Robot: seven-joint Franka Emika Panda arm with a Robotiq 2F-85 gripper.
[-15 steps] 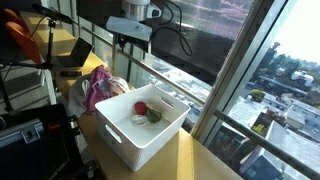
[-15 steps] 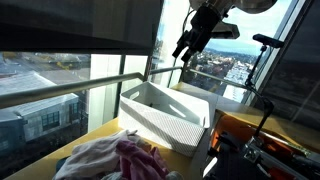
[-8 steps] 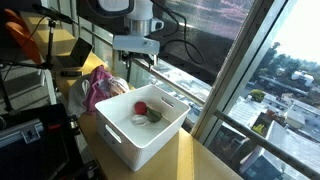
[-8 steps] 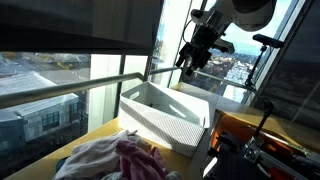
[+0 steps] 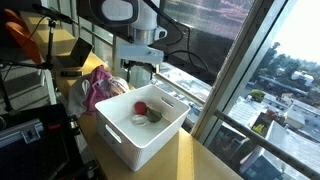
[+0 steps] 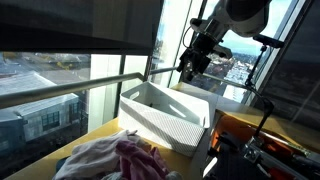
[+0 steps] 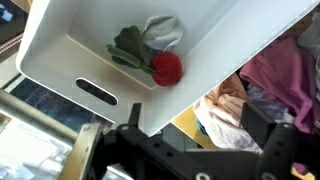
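A white plastic bin (image 5: 128,145) (image 6: 165,125) (image 7: 235,30) stands on a wooden table. Inside lie a red toy radish or beet with green leaves and a pale crumpled cloth (image 7: 162,30). My gripper (image 5: 138,76) (image 6: 190,66) (image 7: 198,130) hangs open and empty above the bin's rim, on the side toward a pile of clothes (image 5: 100,88) (image 6: 118,160). In the wrist view the bin's edge and a peach-white garment (image 7: 225,108) lie between the two dark fingers (image 7: 265,125), well below them.
The pink and white clothes (image 7: 285,65) lie beside the bin. A window railing (image 5: 185,85) and glass run along the table's far side. Stands, cables and an orange object (image 5: 20,35) crowd the room side, and a tripod (image 6: 265,60) stands nearby.
The arm has come down from high above and turned, bringing the open gripper closer over the bin's rim near the clothes. Nothing in the bin has moved.
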